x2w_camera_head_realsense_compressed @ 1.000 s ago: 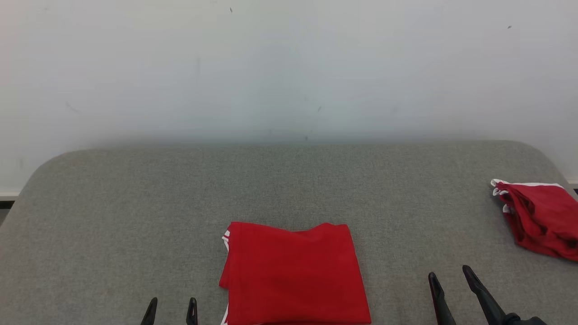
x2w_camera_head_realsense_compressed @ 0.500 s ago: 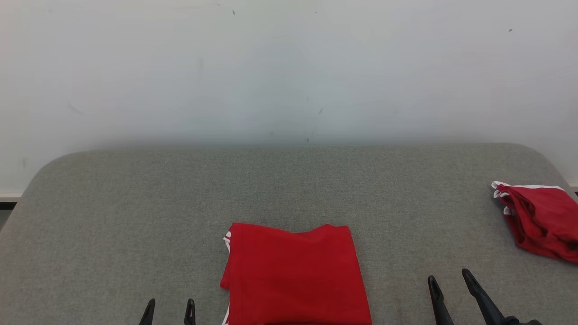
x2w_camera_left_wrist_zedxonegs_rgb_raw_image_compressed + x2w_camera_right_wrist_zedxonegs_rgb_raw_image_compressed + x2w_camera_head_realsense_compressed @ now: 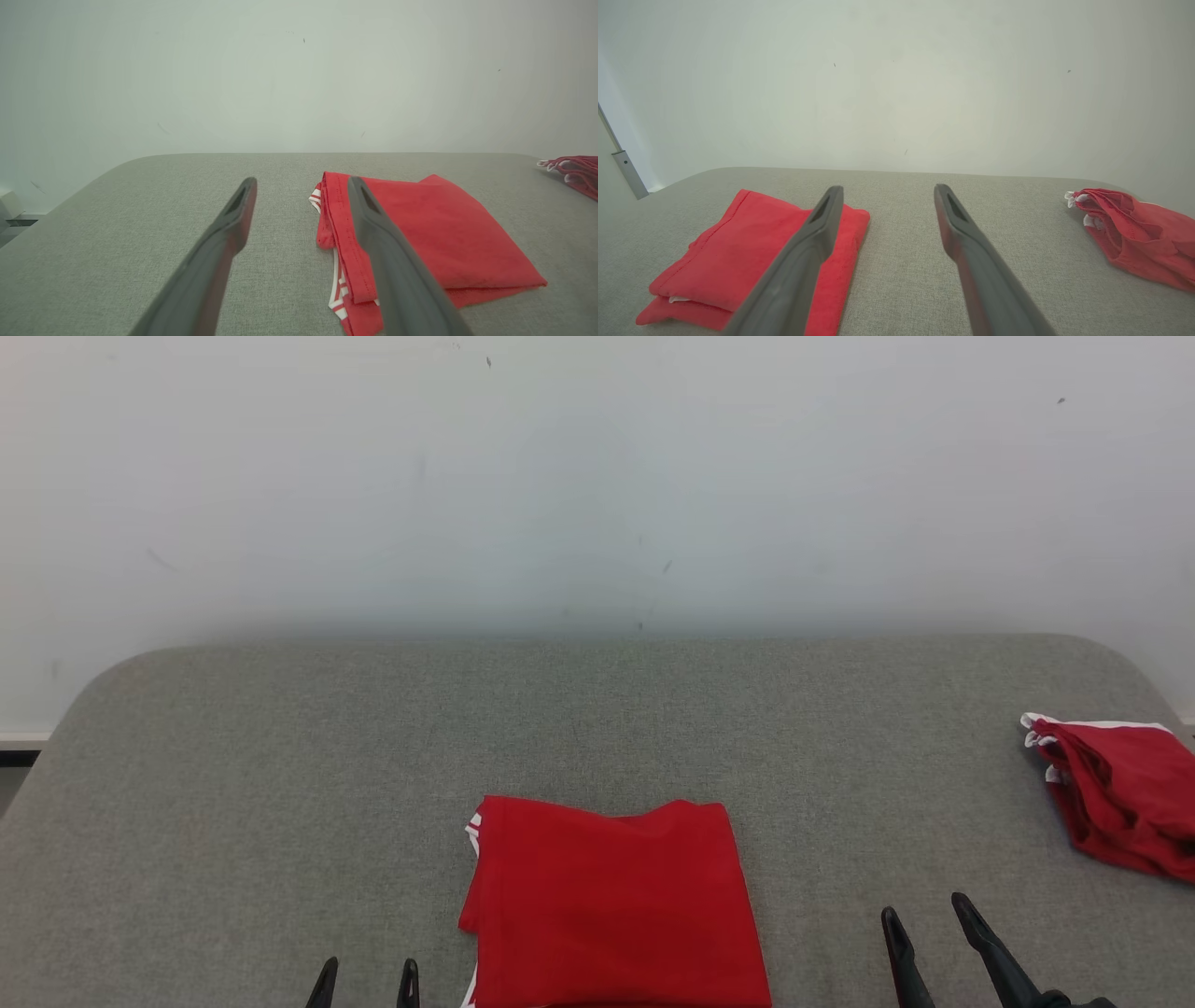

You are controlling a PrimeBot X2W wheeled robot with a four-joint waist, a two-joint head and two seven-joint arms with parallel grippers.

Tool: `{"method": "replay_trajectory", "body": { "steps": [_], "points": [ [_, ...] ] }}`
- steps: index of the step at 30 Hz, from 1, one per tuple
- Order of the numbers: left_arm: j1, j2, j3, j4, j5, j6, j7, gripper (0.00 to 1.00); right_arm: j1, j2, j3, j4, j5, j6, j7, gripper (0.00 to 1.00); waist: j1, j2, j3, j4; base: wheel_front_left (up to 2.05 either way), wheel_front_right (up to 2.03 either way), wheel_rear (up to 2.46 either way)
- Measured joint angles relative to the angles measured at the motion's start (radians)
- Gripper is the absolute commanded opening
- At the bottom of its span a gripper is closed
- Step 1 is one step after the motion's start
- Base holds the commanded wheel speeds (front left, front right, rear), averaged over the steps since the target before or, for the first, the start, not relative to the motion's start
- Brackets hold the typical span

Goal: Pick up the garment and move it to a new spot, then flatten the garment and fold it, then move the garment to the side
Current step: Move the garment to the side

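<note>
nearest, at the bottom edge: left tool (image 3: 368,969), fingers spread wide, released, grasping nothing, just left of the folded red garment (image 3: 611,896). right tool (image 3: 922,907) likewise released and empty, apart from the cloth on its right side. garment lying flat in a neat rectangle at the near middle of the counter (image 3: 280,756), white stripes peeking from its left edge. grey woven covering on the counter, corners rounded at the far end. farther right, near the counter's edge, a second red garment (image 3: 1120,793) with white trim, crumpled, well apart from the folded one. beyond, a plain pale wall (image 3: 597,476) with a few small dark specks.
</note>
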Motion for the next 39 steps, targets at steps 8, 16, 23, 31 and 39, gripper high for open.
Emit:
{"method": "replay_trajectory", "body": {
  "steps": [8, 16, 23, 31, 39],
  "points": [
    [-0.001, 0.0, -0.007, 0.007, -0.002, 0.005, 0.0, 1.0, -0.001, -0.001, 0.002, 0.007, 0.006, 0.0, 0.0, 1.0, 0.0, 0.0, 0.002, 0.003, 0.0, 0.0, 0.0],
    [-0.003, 0.0, -0.018, 0.012, 0.0, 0.003, 0.0, 1.0, -0.008, -0.003, 0.02, 0.037, 0.059, 0.0, 0.0, 1.0, 0.0, 0.0, 0.004, 0.013, 0.0, 0.0, 0.0],
    [-0.007, 0.0, -0.036, 0.013, 0.004, -0.002, 0.0, 1.0, -0.079, -0.046, 0.101, 0.125, 0.202, 0.0, 0.0, 1.0, 0.0, 0.0001, 0.016, 0.03, 0.0, 0.0, 0.0],
    [-0.028, 0.0, -0.069, 0.018, 0.019, -0.015, 0.0, 1.0, -0.234, -0.177, 0.327, 0.272, 0.528, 0.0, 0.009, 1.0, 0.0, 0.0, 0.042, 0.067, 0.0, 0.0, 0.0],
    [-0.043, 0.0, -0.092, 0.019, 0.024, -0.012, 0.0, 1.0, -0.365, -0.313, 0.5, 0.309, 0.85, 0.0, 0.096, 1.0, 0.0, 0.0001, 0.079, 0.111, 0.0, 0.0, 0.0]
  ]
}}
